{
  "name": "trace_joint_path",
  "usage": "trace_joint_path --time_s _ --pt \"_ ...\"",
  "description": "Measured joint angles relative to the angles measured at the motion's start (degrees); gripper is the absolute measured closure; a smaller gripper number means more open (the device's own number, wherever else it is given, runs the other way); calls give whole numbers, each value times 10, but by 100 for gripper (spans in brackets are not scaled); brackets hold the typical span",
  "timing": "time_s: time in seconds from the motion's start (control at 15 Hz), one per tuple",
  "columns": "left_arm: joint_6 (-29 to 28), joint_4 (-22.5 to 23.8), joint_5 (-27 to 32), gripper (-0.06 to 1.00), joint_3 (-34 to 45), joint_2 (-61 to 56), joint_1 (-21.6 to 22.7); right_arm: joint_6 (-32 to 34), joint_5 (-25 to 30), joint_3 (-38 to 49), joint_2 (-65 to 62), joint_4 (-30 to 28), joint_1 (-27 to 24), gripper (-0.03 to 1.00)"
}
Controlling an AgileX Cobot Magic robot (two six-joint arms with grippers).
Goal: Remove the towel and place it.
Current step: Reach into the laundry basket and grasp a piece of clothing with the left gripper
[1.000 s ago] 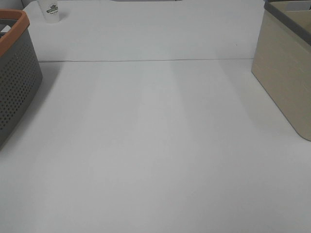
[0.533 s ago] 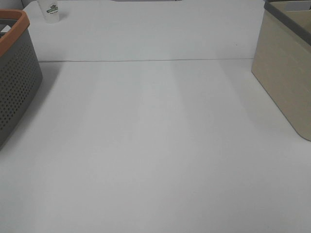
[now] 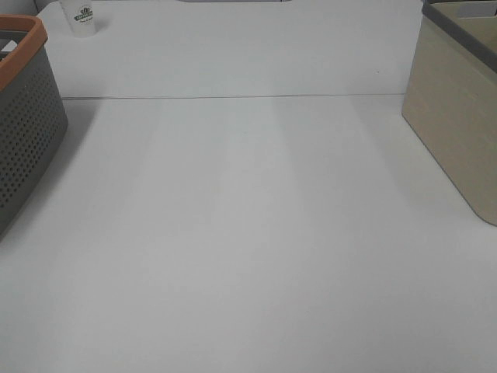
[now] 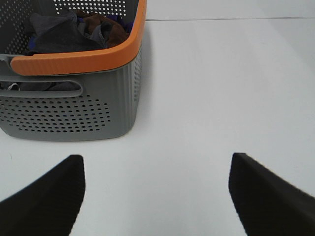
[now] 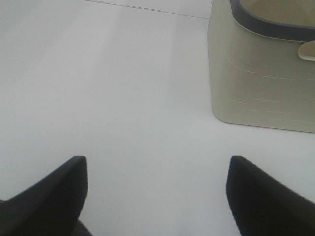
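A dark charcoal-grey towel (image 4: pixel 55 34) lies crumpled inside the grey basket with an orange rim (image 4: pixel 78 61), beside brown and blue cloths. Its hem and tag do not show. My left gripper (image 4: pixel 156 196) is open and empty, high over the white table, in front of the basket and a little to its side. My right gripper (image 5: pixel 155 196) is open and empty over the bare table, short of the beige bin (image 5: pixel 261 83). Neither gripper shows in the exterior high view, where the basket (image 3: pixel 27 116) stands at the left edge, its inside hidden.
The beige bin with a dark grey rim (image 3: pixel 458 116) stands at the right edge. A white paper cup (image 3: pixel 81 17) stands at the far left back. A seam (image 3: pixel 233 97) runs across the white table.
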Motion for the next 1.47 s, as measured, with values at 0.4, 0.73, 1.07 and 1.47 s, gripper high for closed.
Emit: trace_joint_path --time_s 0.4,0.73,1.07,1.47 --pt "0 1 0 20 0 0 0 0 0 0 0 0 0 20" --pt "0 10 -7 20 -26 0 0 0 0 0 0 0 0 20" --pt "0 17 -19 20 -64 41 0 0 0 0 0 0 0 20" --pt "-28 34 -61 20 -182 246 0 0 0 0 0 -1 0 20"
